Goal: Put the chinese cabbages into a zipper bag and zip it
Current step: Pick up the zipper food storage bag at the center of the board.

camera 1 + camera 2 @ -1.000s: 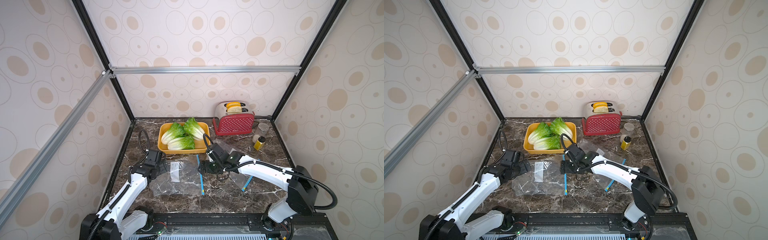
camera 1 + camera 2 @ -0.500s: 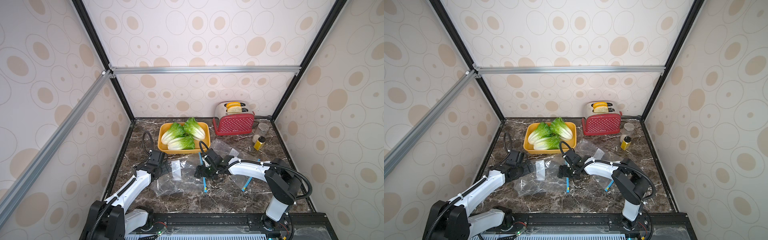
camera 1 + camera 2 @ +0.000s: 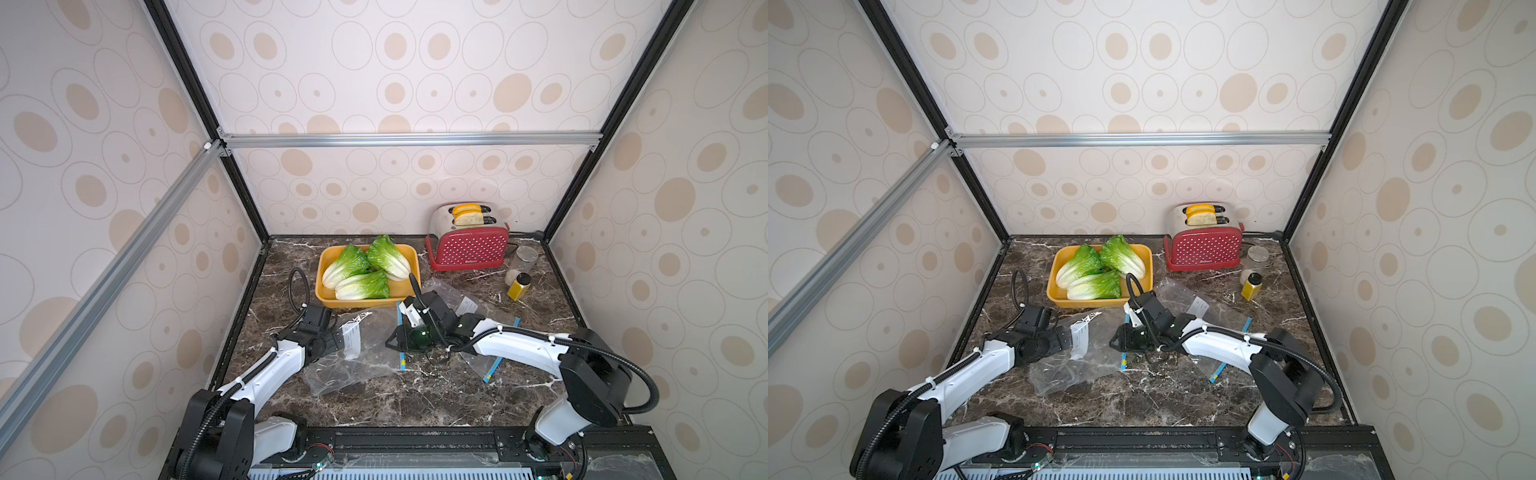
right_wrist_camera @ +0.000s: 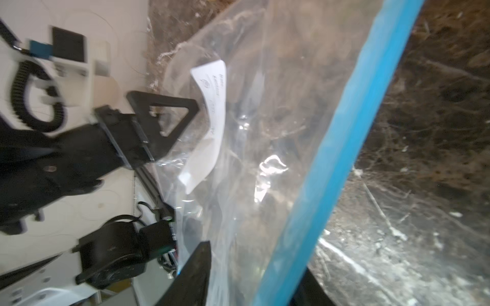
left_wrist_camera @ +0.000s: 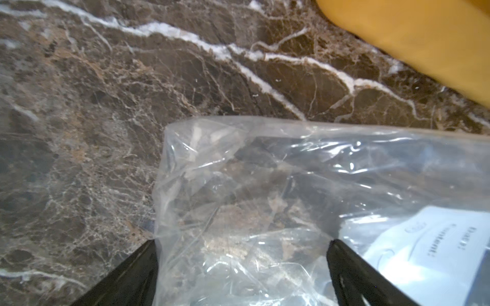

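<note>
At the right claw (image 4: 254, 270), we see jaws straddling the blue zip strip (image 4: 344, 148) of the zipper bag (image 3: 365, 353); we cannot tell whether they pinch it. Our left claw (image 5: 240, 246) gapes wide around the bag's left corner on the worktop (image 3: 415, 399). Farther back, all three chinese cabbages (image 3: 361, 272) lie in the yellow tray (image 3: 357, 304): none is bagged yet, and zipping is left.

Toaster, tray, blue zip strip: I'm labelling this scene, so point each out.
Toaster (image 3: 467, 249): a top view, red front panel.
Tray (image 3: 357, 304): a top view, near wall.
Zip strip (image 4: 335, 159): right wrist view, mid-band.
</note>
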`<state>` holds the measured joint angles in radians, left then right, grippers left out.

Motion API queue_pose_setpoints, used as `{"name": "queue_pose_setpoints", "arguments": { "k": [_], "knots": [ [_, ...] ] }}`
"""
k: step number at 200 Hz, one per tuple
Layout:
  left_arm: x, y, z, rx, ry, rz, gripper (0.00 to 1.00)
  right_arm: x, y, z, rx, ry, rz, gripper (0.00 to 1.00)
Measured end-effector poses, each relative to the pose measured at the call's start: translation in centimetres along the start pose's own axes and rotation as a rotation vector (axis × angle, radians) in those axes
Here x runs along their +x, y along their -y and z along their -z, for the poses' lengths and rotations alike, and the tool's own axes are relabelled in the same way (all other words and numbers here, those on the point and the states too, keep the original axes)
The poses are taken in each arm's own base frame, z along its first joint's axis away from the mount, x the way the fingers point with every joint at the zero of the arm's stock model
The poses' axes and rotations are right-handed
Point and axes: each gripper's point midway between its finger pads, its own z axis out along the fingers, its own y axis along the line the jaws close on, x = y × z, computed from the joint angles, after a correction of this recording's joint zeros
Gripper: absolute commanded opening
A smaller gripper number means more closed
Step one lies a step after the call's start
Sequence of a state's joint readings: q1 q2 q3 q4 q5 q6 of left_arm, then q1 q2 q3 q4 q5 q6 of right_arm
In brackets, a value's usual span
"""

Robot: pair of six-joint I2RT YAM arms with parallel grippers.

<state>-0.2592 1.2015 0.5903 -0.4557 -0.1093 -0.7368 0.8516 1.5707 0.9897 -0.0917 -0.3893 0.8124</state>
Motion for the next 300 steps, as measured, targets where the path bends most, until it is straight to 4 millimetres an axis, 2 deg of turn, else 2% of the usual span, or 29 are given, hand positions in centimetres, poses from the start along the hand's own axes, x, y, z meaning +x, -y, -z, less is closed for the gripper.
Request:
{"name": "queue_pose_setpoints", "arguments": {
  "k": [27, 63, 91, 130, 146, 184, 219, 265, 300],
  "knots": [
    [-0.1, 0.4, 0.2, 0.023, 0.000, 0.003, 0.99, -0.8, -1.4, 1.3, -0.033, 0.043, 0.045, 0.15],
    [-0.9, 1.5, 1.4, 0.087, 0.022, 0.012, 0.99, -0.8, -1.2, 1.3, -0.026, 0.045, 0.059, 0.03],
    [-2.6, 2.9, 4.0, 0.149, 0.059, 0.020, 0.99, -0.8, -0.8, 1.3, -0.001, 0.051, 0.087, 0.03],
    [-5.4, 4.9, 10.2, 0.299, 0.152, 0.040, 0.99, -0.4, -0.5, 1.5, 0.056, 0.072, 0.159, 0.02],
    [-5.5, 5.7, 11.7, 0.354, 0.149, 0.043, 0.98, -0.2, -0.9, 1.6, 0.065, 0.083, 0.205, 0.02],
    [-4.2, 8.6, 13.6, 0.429, 0.100, -0.026, 0.98, -0.2, -1.2, 1.7, 0.076, 0.096, 0.272, 0.02],
    [-3.5, 11.4, 14.4, 0.475, 0.075, -0.073, 0.92, -0.1, -1.2, 1.6, 0.093, 0.104, 0.320, 0.02],
    [-2.7, 14.3, 14.0, 0.510, 0.038, -0.110, 0.82, -0.2, -1.9, 1.5, 0.075, 0.117, 0.357, 0.02],
    [-2.4, 16.8, 13.4, 0.543, 0.018, -0.134, 0.81, -0.4, -2.4, 1.6, 0.056, 0.130, 0.372, 0.02]
  ]
}}
